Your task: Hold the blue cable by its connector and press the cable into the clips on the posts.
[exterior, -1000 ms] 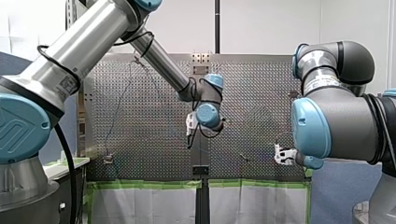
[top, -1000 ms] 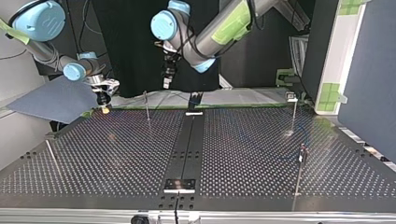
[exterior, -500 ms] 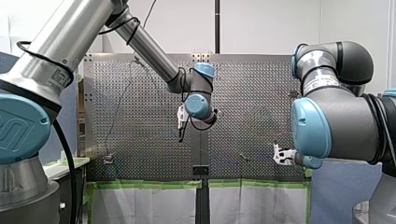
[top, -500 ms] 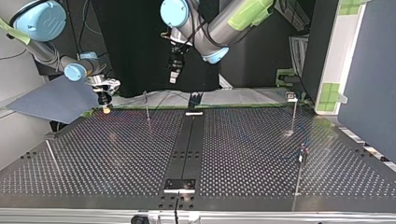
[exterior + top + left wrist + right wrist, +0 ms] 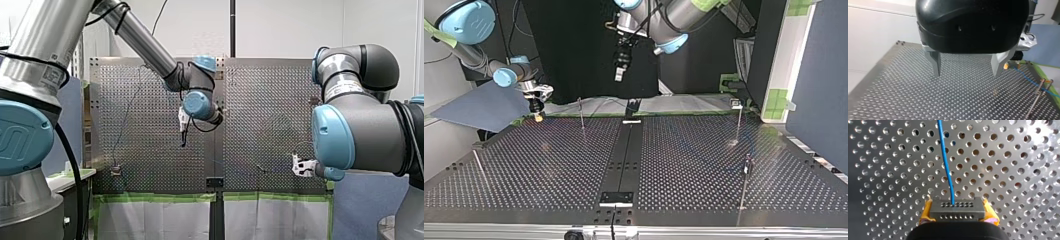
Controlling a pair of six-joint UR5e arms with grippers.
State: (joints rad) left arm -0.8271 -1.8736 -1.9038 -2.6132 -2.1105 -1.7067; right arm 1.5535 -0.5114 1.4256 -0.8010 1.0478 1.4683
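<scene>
Right gripper (image 5: 959, 213): yellow pads closed on the connector (image 5: 957, 208).
Blue cable (image 5: 945, 162): leaves the connector toward 12 o'clock, ahead of the gripper, in front of the perforated board (image 5: 1010, 170).
Left gripper (image 5: 966, 68): fingers wide apart, empty, in front of the board; the cable passes at its 4 o'clock, apparently touching a post (image 5: 1035, 100).

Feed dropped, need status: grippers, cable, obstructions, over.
Left gripper open, empty, in front of the board. Right gripper shut on the connector, blue cable leading ahead. Cable meets a post; clipped or not, cannot tell. No obstruction seen.
</scene>
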